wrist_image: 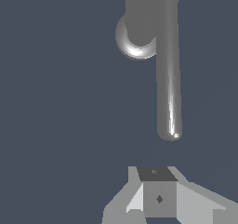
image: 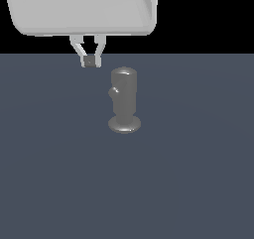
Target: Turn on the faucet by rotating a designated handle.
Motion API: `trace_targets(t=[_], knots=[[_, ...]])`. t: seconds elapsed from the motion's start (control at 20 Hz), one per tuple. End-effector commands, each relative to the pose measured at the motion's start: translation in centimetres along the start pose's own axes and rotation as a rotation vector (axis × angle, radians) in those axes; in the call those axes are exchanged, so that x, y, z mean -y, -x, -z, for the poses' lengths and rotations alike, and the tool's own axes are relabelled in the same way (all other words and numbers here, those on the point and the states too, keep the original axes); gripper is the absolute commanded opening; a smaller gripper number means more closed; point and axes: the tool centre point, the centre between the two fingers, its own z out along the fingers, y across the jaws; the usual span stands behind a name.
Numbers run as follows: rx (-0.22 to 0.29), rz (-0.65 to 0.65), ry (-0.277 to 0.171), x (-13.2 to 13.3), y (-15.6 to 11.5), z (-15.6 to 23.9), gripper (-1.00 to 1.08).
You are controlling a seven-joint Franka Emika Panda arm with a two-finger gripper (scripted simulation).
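The faucet (image: 124, 99) is a dull grey upright cylinder with a rounded top on a flared disc base, standing mid-floor in the exterior view. A short stub (image: 114, 91) shows on its side toward the exterior view's left. In the wrist view the faucet (wrist_image: 142, 14) is seen from above, and the handle (wrist_image: 168, 88), a thin straight grey rod with a rounded tip, reaches out from it. My gripper (image: 90, 61) hangs on the near side of the faucet toward the exterior view's left, level with the faucet's top. My gripper (wrist_image: 155, 190) is apart from the rod's tip, its fingers together, holding nothing.
The floor (image: 188, 183) is a flat dark blue-grey surface all around the faucet. My large pale grey arm body (image: 84, 10) fills the upper part of the exterior view above the gripper.
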Motion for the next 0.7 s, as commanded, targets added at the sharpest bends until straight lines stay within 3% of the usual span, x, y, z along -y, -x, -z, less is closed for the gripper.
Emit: trace_targets(t=[0.0, 0.65], knots=[[-0.002, -0.005, -0.002, 0.4, -0.7, -1.7, -1.0], [-0.003, -0.018, -0.006, 1.4, -2.7, -6.0, -1.0]])
